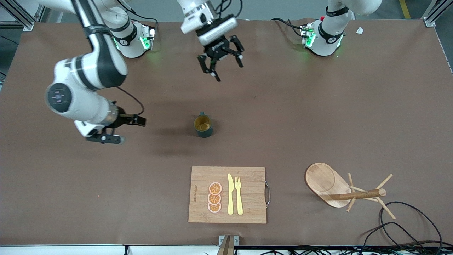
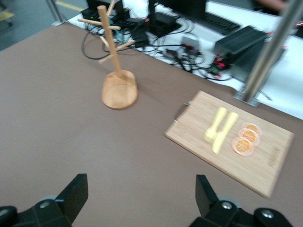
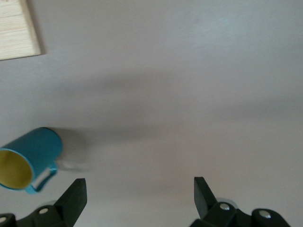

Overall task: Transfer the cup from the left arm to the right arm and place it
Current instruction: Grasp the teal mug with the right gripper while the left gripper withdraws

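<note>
While both jaws gape empty, teal cylindrical cup (image 1: 203, 126) stands upright on brown table (image 1: 318, 117).

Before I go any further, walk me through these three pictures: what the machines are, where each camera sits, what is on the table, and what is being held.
Two robot arms stand at a brown table; each ends in a two-finger gripper. The wide picture comes from a high camera facing them. The other two come from cameras on the arms' wrists, looking down past the fingers.

The left gripper hangs open over bare table near the bases. The right gripper is open too, beside the cup, toward the right arm's end. Neither holds anything.

The cup stands upright mid-table. Nearer the front camera lies a cutting board with a yellow knife, a fork and three orange slices. A wooden peg rack stands toward the left arm's end.
</note>
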Available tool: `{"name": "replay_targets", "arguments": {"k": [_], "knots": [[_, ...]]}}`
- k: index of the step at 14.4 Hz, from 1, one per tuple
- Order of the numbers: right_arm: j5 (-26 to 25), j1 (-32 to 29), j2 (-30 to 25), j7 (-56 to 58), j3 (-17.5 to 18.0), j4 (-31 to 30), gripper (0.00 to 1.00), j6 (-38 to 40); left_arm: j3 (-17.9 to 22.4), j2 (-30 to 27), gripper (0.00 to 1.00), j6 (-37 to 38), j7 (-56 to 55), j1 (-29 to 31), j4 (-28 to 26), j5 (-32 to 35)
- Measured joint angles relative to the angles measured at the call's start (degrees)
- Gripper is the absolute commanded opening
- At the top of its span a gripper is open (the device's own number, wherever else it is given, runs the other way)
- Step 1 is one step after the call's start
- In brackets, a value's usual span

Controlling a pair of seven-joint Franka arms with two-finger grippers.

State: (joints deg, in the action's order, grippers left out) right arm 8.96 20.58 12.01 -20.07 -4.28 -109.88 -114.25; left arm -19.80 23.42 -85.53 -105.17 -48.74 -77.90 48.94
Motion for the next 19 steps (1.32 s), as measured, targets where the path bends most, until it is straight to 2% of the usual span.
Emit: {"name": "replay_targets", "arguments": {"k": [5, 8, 11, 14, 15, 16, 19], "knots": [[0.8, 8.4, 0.5, -9.0, 0.0, -3.9, 1.0, -8.4, -0.1, -5.8, 1.0, -3.3, 24.1, 17.5, 0.2, -14.0], [1.0, 12.0, 3.1, -13.6, 0.0, -4.7, 0.99, -13.8, -0.1, -9.1, 1.0, -4.0, 40.0, 28.0, 0.6, -21.0], [1.0, 15.5, 6.6, -17.7, 0.0, -4.8, 0.97, -18.6, 0.0, -9.4, 1.0, -5.5, 53.0, 36.1, 1.1, -26.2], [1.0, 17.2, 9.1, -19.4, 0.0, -4.7, 0.86, -21.7, 0.1, -8.7, 1.0, -7.6, 68.3, 42.9, 1.3, -28.1], [1.0, 17.4, 9.8, -19.6, 0.0, -4.7, 0.78, -22.6, 0.1, -8.5, 1.0, -7.7, 71.7, 44.3, 1.4, -28.4], [1.0, 17.5, 10.3, -19.8, 0.0, -4.7, 0.73, -23.3, 0.1, -8.3, 1.0, -7.7, 74.3, 45.2, 1.4, -28.9], [1.0, 17.6, 11.1, -19.8, 0.0, -4.7, 0.67, -24.6, 0.1, -8.3, 1.0, -5.6, 77.1, 46.9, 1.8, -32.5]]}}
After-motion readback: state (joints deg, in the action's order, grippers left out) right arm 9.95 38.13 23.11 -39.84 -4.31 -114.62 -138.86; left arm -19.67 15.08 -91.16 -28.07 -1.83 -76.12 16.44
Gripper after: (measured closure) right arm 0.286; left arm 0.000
